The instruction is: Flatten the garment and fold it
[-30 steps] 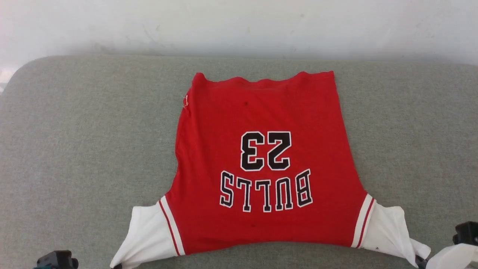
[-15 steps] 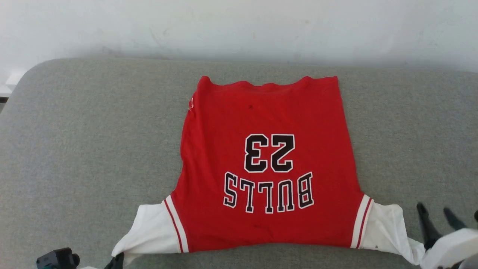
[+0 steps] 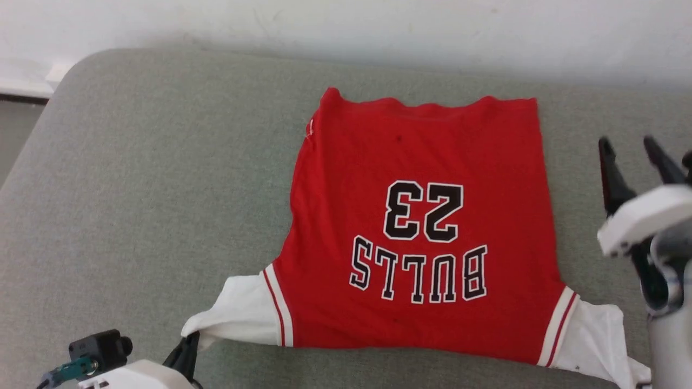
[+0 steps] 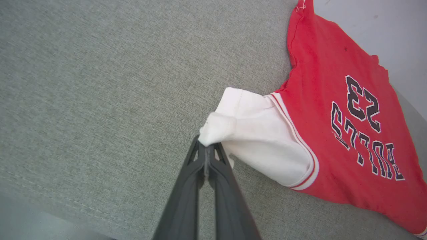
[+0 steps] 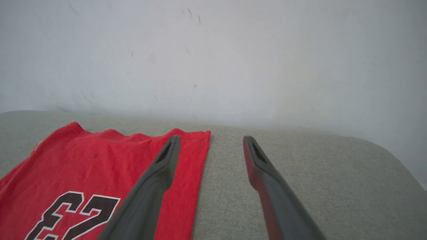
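- Head view: red jersey-knit shirt point(image 3: 421, 227) spread flat, print side up, on a grey woven cushion point(image 3: 135, 189). Sleeve end nearest the robot, wavy hem toward the white wall point(image 3: 346, 27). Short white sleeves with red-and-white stripe trim. Black, white-edged print, upside down from here: "BULLS" and "23". Broad bare cushion left of the shirt, a narrower strip to its right, and a rounded cushion corner at far left.
- Same view: left gripper point(image 3: 189, 346) at the tip of the left sleeve point(image 3: 238, 319). Right gripper point(image 3: 626, 143) just beside the shirt's right edge, fingers spread, nothing between them.
- Left wrist view: dark fingers pressed together, pinching a bunched fold of the white cuff, with the sleeve drawn to a point.
- Right wrist view: fingers wide apart, one over the red edge near the hem corner, the other over bare cushion. Scuffed wall behind.
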Motion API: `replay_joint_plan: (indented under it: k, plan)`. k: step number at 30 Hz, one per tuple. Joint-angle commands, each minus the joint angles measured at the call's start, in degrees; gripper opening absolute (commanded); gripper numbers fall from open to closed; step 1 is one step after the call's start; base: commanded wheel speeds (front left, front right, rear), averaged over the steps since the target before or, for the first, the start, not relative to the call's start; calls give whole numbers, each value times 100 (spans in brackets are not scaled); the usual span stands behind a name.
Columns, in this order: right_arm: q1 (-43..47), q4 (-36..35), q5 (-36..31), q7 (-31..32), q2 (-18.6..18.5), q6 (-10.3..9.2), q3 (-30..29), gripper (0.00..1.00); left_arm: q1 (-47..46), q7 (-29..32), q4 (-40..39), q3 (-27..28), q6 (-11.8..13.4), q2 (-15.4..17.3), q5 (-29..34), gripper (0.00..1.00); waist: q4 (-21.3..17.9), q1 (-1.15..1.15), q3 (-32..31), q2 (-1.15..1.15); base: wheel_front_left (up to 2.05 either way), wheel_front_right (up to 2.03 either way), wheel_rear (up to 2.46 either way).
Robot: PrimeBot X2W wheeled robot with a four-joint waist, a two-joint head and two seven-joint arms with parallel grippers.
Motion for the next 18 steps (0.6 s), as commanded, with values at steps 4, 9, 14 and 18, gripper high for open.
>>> replay_joint_plan:
  k: [4, 9, 14, 18]
  plan:
    - [-1018, 779, 28, 110, -294, -10, 80, 100, -323, -95, -4, -127, -116, -99, 30, 0, 429, -1, 575, 0, 0, 0, 0]
    - [-2188, 1758, -32, 597, -503, -10, -40, 100, -586, -218, 97, -250, -254, -205, -12, 0, 682, -1, 1081, 0, 0, 0, 0]
    - [-3080, 2452, -293, 1344, -686, -10, -48, 100, -810, -375, 234, -352, -358, -319, -25, 0, 871, -1, 1509, 0, 0, 0, 0]
    - [-3547, 2796, -507, 2059, -784, -10, -76, 100, -941, -483, 364, -442, -433, -411, -35, 0, 968, -1, 1754, 0, 0, 0, 0]
